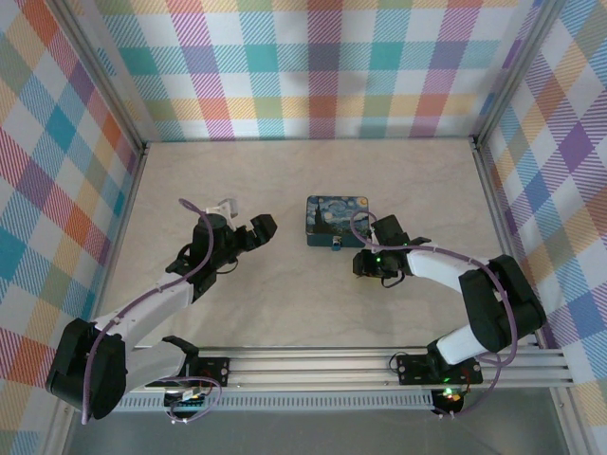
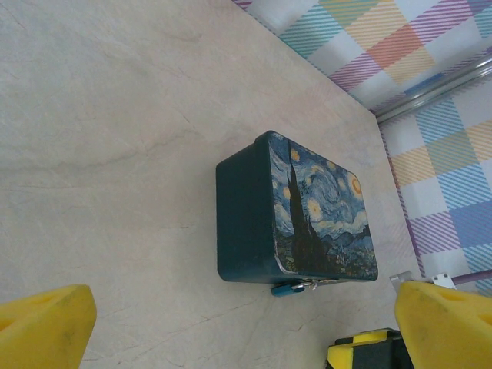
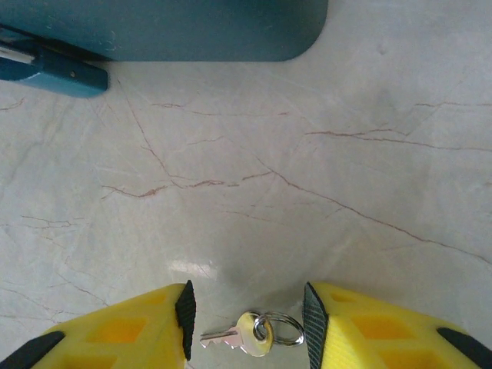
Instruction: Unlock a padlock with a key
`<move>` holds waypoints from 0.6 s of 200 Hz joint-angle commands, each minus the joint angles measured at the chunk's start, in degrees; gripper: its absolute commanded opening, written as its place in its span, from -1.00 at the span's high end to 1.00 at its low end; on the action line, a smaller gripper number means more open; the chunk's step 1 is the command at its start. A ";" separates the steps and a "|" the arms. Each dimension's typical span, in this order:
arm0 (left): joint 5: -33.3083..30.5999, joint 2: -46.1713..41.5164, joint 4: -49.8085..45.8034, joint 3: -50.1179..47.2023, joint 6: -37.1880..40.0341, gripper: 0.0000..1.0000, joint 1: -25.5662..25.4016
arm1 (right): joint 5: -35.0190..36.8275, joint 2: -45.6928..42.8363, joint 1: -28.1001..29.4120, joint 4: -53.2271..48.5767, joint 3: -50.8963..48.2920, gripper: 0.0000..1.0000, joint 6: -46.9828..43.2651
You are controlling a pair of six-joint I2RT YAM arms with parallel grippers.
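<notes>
Top external, table [image 1: 285,303]: pale marbled surface.
Tin [image 1: 337,220]: dark blue, starry-night lid, lying flat mid-table.
Left gripper [image 1: 258,230]: fingers spread wide, empty, left of tin.
Right gripper [image 3: 247,319]: part-open, pads flanking the key, not clamped.
Padlock [image 2: 288,289]: blue body, against the tin's side facing the arms.
Key [image 3: 242,336]: on a ring, flat on table.

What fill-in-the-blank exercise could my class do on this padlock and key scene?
1. The ____ lies on the table between the right gripper's fingers.
2. The blue padlock rests against the starry-night ____.
3. The left gripper has its jaws wide ____.
Missing words: key; tin; open.
</notes>
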 commanded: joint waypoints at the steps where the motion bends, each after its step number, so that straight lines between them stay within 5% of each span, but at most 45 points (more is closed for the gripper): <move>1: -0.19 -0.99 0.76 -0.28 0.55 -1.00 -0.31 | -0.59 -0.81 0.43 -2.87 0.63 0.14 0.69; 120: -0.78 -1.35 -0.21 -0.24 0.89 -1.00 -0.36 | -1.03 0.37 1.42 -4.22 0.22 0.40 0.93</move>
